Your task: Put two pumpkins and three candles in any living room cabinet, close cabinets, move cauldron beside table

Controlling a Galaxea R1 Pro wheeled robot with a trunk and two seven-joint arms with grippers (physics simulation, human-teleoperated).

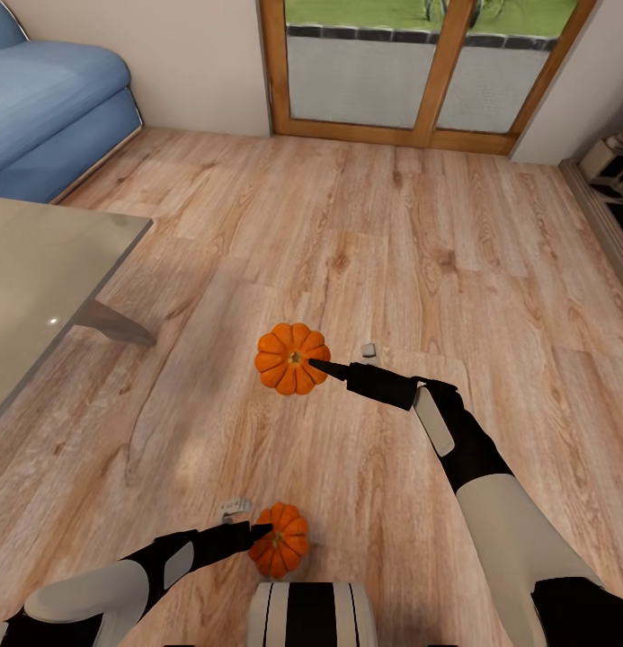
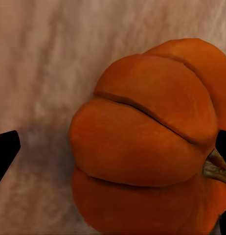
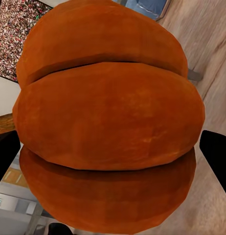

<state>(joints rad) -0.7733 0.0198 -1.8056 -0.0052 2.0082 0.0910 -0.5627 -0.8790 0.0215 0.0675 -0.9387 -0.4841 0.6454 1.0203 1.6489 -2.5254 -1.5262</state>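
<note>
Two orange ribbed pumpkins show over the plank floor. The farther pumpkin (image 1: 289, 361) sits between the fingers of my right gripper (image 1: 313, 365), which is shut on it; in the right wrist view this pumpkin (image 3: 108, 122) spans the whole gap between both dark fingertips (image 3: 216, 159), with the room visible behind it. The nearer pumpkin (image 1: 282, 541) rests on the floor just ahead of my base. My left gripper (image 1: 260, 532) is open around it. In the left wrist view that pumpkin (image 2: 142, 147) lies against one fingertip, with a clear gap to the other fingertip (image 2: 5, 152). Candles, cabinet and cauldron are out of view.
The glass-topped table (image 1: 41, 261) with its dark angled leg (image 1: 118, 325) stands at the left. A blue sofa (image 1: 41, 99) is beyond it. Wood-framed glass doors (image 1: 419, 81) close the far wall. A pale object (image 1: 617, 162) sits at the right edge.
</note>
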